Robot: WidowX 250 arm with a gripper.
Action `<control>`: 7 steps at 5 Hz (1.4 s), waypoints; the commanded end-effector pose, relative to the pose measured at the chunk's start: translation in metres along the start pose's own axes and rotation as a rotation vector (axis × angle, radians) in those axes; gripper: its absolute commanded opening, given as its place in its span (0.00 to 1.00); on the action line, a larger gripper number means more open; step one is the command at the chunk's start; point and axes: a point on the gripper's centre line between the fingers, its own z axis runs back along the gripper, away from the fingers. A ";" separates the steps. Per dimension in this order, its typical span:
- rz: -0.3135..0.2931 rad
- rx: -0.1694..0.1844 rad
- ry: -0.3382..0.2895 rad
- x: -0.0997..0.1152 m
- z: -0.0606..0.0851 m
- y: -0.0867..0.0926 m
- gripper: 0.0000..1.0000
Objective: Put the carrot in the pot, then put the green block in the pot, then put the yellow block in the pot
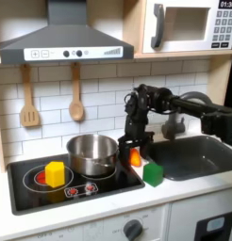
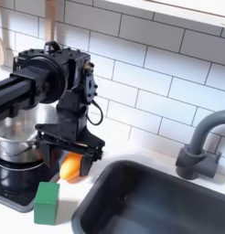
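The orange carrot [image 1: 136,157] lies on the counter between the stove and the sink, also seen low down as the carrot [image 2: 71,168]. My gripper [image 1: 133,152] is lowered over it, and in the second exterior view the gripper [image 2: 67,161] stands open with a finger on each side of the carrot and a gap still showing. The steel pot [image 1: 92,153] stands on the stove just to the first exterior view's left of the gripper. In front of the carrot sits the green block [image 1: 153,173], also visible as the green block [image 2: 46,202]. The yellow block [image 1: 55,173] rests on the red burner.
A sink basin [image 1: 198,155] with a grey faucet [image 2: 200,146] lies to the first exterior view's right of the gripper. Two wooden utensils [image 1: 75,94] hang on the tiled wall behind the stove [image 1: 33,184]. A hood and a microwave hang above.
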 end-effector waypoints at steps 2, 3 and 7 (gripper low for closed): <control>-0.003 -0.003 -0.012 -0.006 0.002 0.000 1.00; -0.003 -0.002 -0.008 -0.008 0.001 0.002 1.00; 0.007 -0.010 -0.017 -0.014 0.002 0.000 1.00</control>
